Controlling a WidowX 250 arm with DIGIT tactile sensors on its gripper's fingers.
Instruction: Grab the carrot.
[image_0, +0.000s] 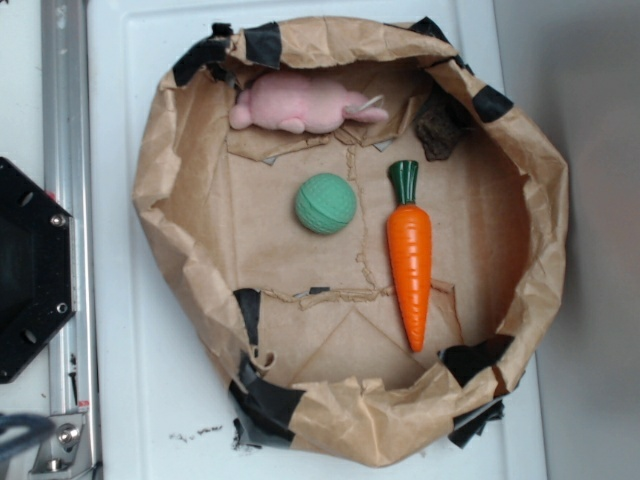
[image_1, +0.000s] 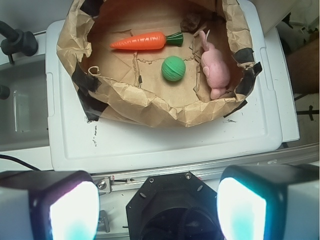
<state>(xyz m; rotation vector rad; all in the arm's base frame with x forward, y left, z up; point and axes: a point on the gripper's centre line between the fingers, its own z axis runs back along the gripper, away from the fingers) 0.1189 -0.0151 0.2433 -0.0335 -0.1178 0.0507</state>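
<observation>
The carrot (image_0: 410, 255) is glossy orange with a dark green stem cap. It lies flat on the floor of a rolled-down brown paper bag (image_0: 160, 200), to the right of a mint-green ball (image_0: 325, 203). In the wrist view the carrot (image_1: 140, 41) lies far off at the top, tip to the left. My gripper (image_1: 157, 200) is open, its two pale pads wide apart at the bottom edge with nothing between them. It hovers over the black robot base (image_1: 170, 210), well short of the bag (image_1: 150, 102). The exterior view shows no clear sign of the gripper.
A pink plush toy (image_0: 300, 105) lies against the bag's far wall, and in the wrist view the ball (image_1: 173, 68) sits beside it. The bag rests on a white lid (image_0: 130, 380). An aluminium rail (image_0: 65, 100) and the black base (image_0: 30, 270) flank the left side.
</observation>
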